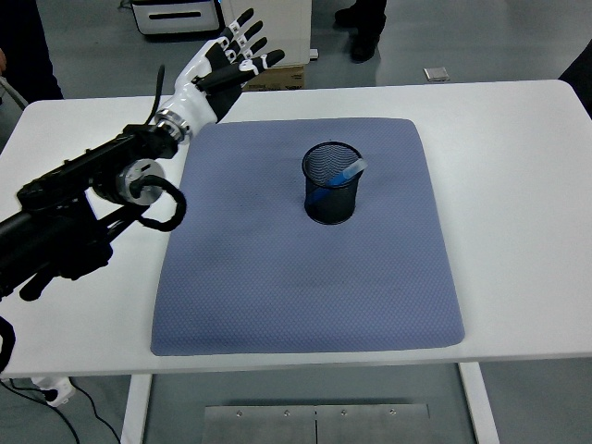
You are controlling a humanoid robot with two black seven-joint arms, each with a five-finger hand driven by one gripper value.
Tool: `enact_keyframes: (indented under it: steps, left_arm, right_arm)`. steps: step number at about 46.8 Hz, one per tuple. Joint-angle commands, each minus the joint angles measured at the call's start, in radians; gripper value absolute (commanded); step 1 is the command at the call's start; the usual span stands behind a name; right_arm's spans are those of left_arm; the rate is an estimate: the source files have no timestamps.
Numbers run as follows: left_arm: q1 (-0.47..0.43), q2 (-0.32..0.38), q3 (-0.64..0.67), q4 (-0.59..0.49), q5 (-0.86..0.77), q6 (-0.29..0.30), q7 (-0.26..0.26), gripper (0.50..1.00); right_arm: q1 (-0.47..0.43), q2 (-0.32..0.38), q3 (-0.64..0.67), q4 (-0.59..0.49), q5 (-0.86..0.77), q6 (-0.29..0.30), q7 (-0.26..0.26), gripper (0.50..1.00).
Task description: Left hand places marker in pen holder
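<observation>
Marker [348, 172] inside holder [332, 185], leaning on right rim. Left hand [225, 63] over tabletop [518, 185] far-left edge, fingers spread, empty. Risk: light holder tips if bumped (marker off-centre).

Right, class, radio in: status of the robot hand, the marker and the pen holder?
Left robot hand open, raised off the mat's far left corner. Marker in pen holder, leaning on its right rim. Nothing in the way. Right hand out of view.

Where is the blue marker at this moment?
In the head view, the blue marker stands tilted inside the black mesh pen holder, its top leaning on the holder's right rim. The holder sits on the blue mat, right of the raised left hand.
</observation>
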Motion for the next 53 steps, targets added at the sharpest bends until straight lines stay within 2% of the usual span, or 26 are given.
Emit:
enact_keyframes:
  steps: [1, 18, 35, 42, 53]
  left_arm:
    - [0.056, 0.024, -0.041, -0.001, 0.002, -0.004, -0.001, 1.0]
    - [0.24, 0.102, -0.131, 0.001, -0.058, -0.007, -0.001, 1.0]
    - [0.251, 0.175, -0.165, 0.001, -0.06, -0.012, -0.005, 1.0]
    - [0.264, 0.226, -0.176, 0.001, -0.078, -0.07, -0.005, 1.0]
    - [0.303, 0.235, -0.177, 0.001, -0.1, -0.078, -0.007, 1.0]
  right_arm:
    - [-0.001, 0.0, 0.0, 0.0, 0.0, 0.0, -0.001, 1.0]
    - [0.001, 0.0, 0.0, 0.0, 0.0, 0.0, -0.001, 1.0]
    - [0.001, 0.0, 0.0, 0.0, 0.0, 0.0, -0.001, 1.0]
    - [0.001, 0.0, 0.002, 0.0, -0.001, 0.002, -0.001, 1.0]
    - [0.004, 0.0, 0.002, 0.006, 0.003, 0.003, -0.001, 1.0]
